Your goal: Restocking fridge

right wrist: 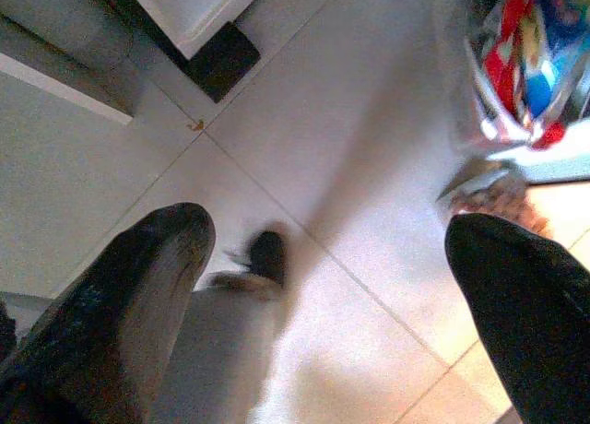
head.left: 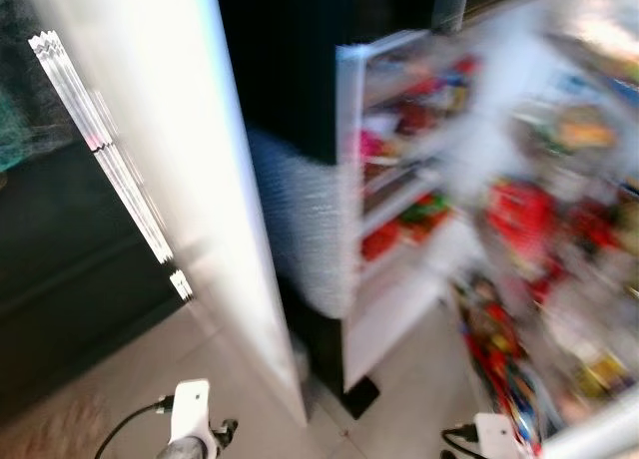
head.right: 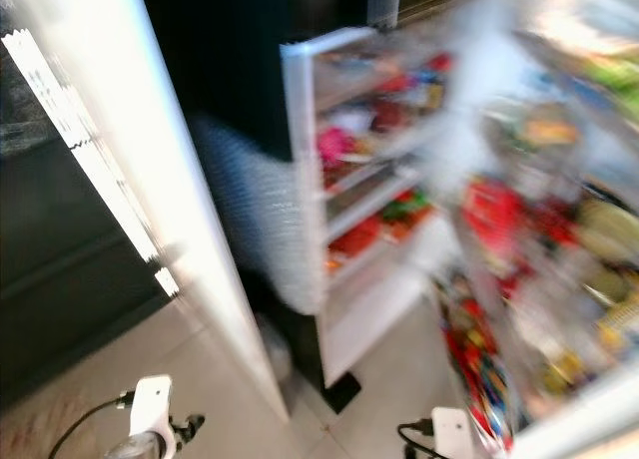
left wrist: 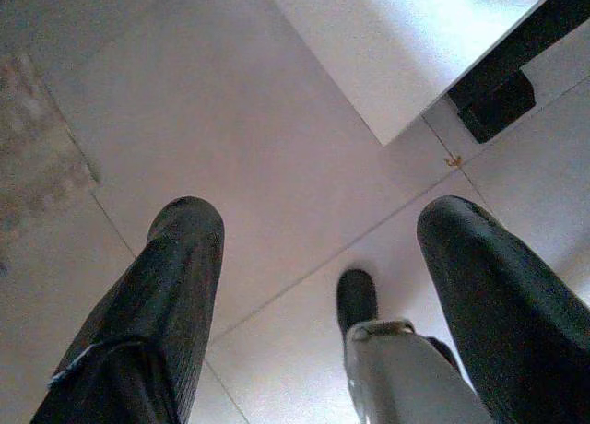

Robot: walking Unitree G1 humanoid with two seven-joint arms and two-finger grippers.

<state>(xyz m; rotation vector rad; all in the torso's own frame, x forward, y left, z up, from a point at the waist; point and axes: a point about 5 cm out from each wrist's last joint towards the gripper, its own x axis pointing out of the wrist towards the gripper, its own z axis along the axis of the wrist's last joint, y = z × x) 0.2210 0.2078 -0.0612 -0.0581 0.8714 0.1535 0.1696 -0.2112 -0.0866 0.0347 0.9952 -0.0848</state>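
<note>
The fridge stands open ahead, badly blurred. A white door panel (head.left: 190, 180) swings out on the left, and a door rack (head.left: 399, 180) in the middle holds red and green packs. More colourful goods (head.left: 559, 239) fill the shelves on the right. Both arms hang low over the tiled floor. My left gripper (left wrist: 318, 212) is open with nothing between its fingers, above bare tiles near the door's lower corner. My right gripper (right wrist: 327, 226) is also open and empty, with bright packets (right wrist: 525, 55) off to one side.
A dark cabinet (head.left: 60, 269) lies at the left, past the white door. A black door foot (head.left: 359, 397) sits on the pale tiles (head.left: 419, 379). Something dark shows on the floor below the grippers.
</note>
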